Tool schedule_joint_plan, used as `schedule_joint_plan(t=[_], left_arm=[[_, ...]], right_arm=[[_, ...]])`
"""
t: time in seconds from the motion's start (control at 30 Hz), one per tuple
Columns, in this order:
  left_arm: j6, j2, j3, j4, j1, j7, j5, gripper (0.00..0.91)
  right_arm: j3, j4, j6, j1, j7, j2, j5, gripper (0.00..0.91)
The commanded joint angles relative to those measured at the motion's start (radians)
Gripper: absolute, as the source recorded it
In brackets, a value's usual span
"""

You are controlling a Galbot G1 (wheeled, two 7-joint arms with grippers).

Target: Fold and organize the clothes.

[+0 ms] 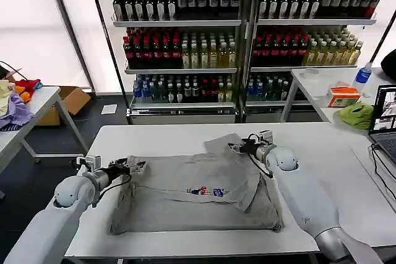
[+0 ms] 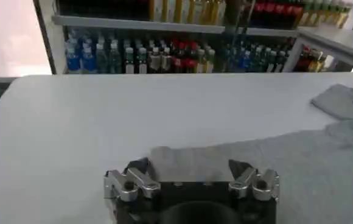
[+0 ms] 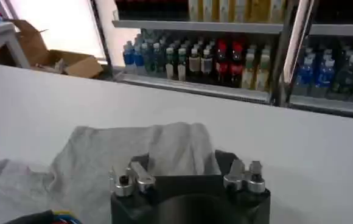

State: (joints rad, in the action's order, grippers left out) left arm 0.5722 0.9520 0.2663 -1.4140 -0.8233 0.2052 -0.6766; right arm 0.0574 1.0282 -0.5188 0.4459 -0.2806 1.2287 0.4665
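A light grey shirt (image 1: 198, 205) lies partly folded on the white table (image 1: 154, 137), its small multicoloured chest print (image 1: 206, 191) facing up. One sleeve is folded over toward the back. My left gripper (image 1: 137, 165) is low at the shirt's left edge; in the left wrist view it (image 2: 190, 165) stands open with the cloth edge (image 2: 298, 164) just ahead of the fingers. My right gripper (image 1: 234, 147) hovers at the folded sleeve near the back. In the right wrist view it (image 3: 182, 161) is open above the grey sleeve (image 3: 134, 149).
Shelves of bottles (image 1: 185, 54) stand behind the table. A side table at the right carries a laptop (image 1: 387, 122), a green cloth (image 1: 356, 114) and an orange box (image 1: 342, 96). At the left is another table with clothes (image 1: 12, 106), and a cardboard box (image 1: 71, 98).
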Motion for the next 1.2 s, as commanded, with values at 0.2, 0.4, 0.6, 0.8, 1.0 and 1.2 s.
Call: schedule_joint_plan(t=[0.2,0.4,0.6,0.8,1.0,1.2], left_arm=[[-0.002,0.019,-0.018,0.072,0.026,-0.006,0.006,0.010],[-0.001,0.015,-0.022,0.069,0.035,-0.025,0.005,0.010],[0.000,0.010,-0.021,0.024,0.031,-0.059,0.007,0.020],[0.004,0.001,0.038,-0.125,-0.011,-0.117,-0.018,0.020],[0.004,-0.039,0.072,-0.288,-0.080,-0.176,-0.070,0.020],[0.007,-0.076,0.151,-0.440,-0.199,-0.215,-0.019,0.020]], right_arm=[[-0.012,0.007,-0.004,0.007,0.004,0.010,0.037,0.000],[-0.002,0.033,-0.004,0.013,0.014,0.003,0.077,0.000],[0.038,0.119,-0.009,0.036,0.042,-0.012,0.154,0.000],[0.085,0.309,-0.010,0.108,0.105,-0.056,0.253,0.000],[0.132,0.518,-0.044,0.200,0.191,-0.118,0.355,0.000],[0.207,0.718,-0.048,0.354,0.289,-0.170,0.442,0.000]])
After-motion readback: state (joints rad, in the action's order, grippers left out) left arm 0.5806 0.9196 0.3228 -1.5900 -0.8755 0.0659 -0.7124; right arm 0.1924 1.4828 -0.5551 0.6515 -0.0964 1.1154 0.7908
